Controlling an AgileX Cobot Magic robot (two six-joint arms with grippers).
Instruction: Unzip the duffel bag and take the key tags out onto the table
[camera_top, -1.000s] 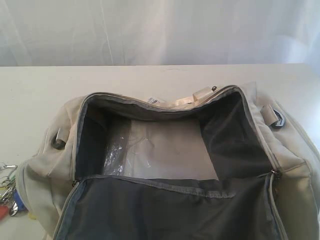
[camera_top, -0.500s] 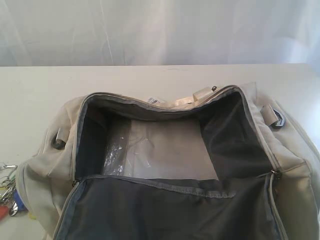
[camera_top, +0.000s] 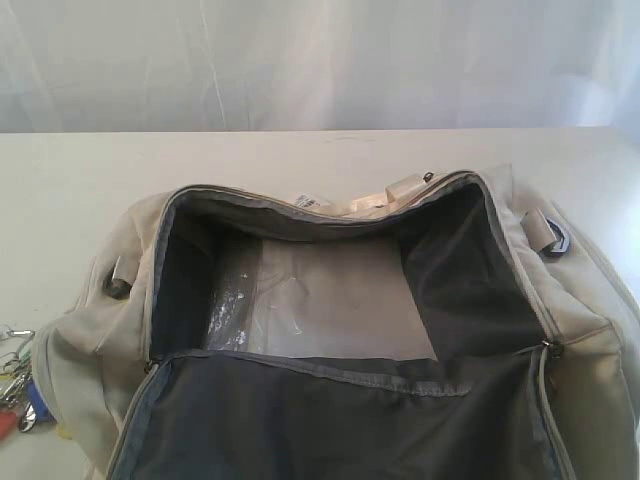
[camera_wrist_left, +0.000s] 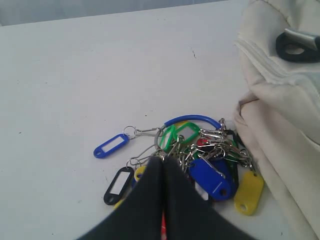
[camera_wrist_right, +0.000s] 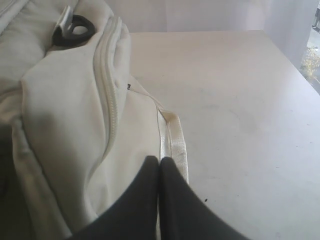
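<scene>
The duffel bag (camera_top: 590, 385) lies on the table (camera_top: 300, 160) with its top unzipped. The flap is folded toward the near edge of the exterior view, so its dark grey lining (camera_top: 330, 420) faces up. Inside, a pale bottom panel (camera_top: 340, 300) shows under crinkled clear plastic. A white barcode label (camera_top: 308, 202) peeks over the far rim. The key tags (camera_wrist_left: 202, 160) are outside the bag, lying on the tabletop just beside its left end. A part-blue ring carries blue, green, yellow and black tags with a tangle of metal clips, and one blue tag is stretched away from the bunch. The left gripper (camera_wrist_left: 162, 159) hangs directly over this bunch with its two dark fingers nearly closed and only a small gap between them. From this angle it is hard to tell whether the tips touch the tags beneath. The right gripper (camera_wrist_right: 159, 160) is closed, finger against finger, with nothing between them. It is over the bag's right end, near a shiny webbing strap (camera_wrist_right: 172, 142) and a closed side zipper (camera_wrist_right: 110, 90). A black D-ring (camera_wrist_right: 74, 29) sits further along that side of the bag.
</scene>
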